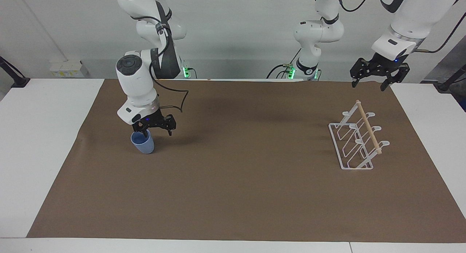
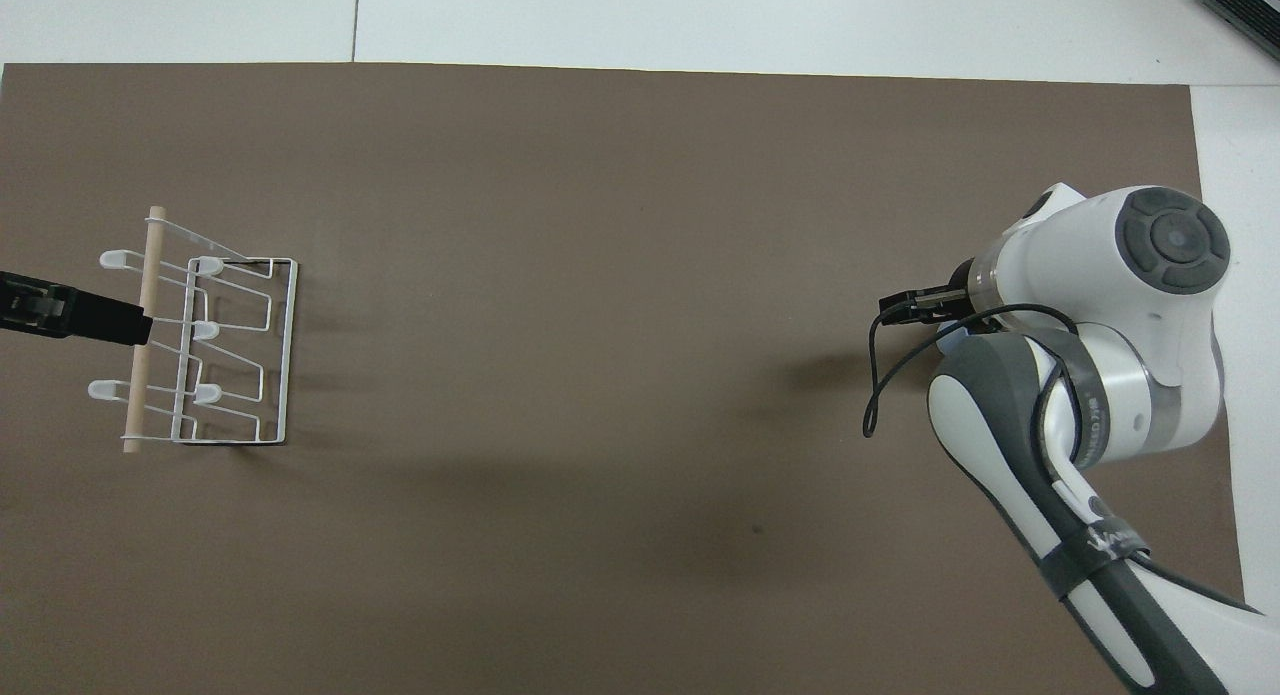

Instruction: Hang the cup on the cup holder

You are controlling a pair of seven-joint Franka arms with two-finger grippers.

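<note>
The light-blue cup (image 1: pixel 144 145) stands upright on the brown mat toward the right arm's end of the table. My right gripper (image 1: pixel 156 130) hangs open just above the cup's rim, one fingertip (image 1: pixel 144 132) at the rim and the other past the cup's side. In the overhead view the right arm covers nearly all of the cup (image 2: pixel 950 341). The white wire cup holder (image 1: pixel 368 127) with its wooden dowel stands toward the left arm's end (image 2: pixel 135 395). My left gripper (image 1: pixel 368 85) waits open in the air over the mat's edge near the holder (image 2: pixel 130 323).
A brown mat (image 1: pixel 236 180) covers most of the white table (image 1: pixel 40 136). The right arm's black cable (image 2: pixel 872 395) loops out beside the wrist.
</note>
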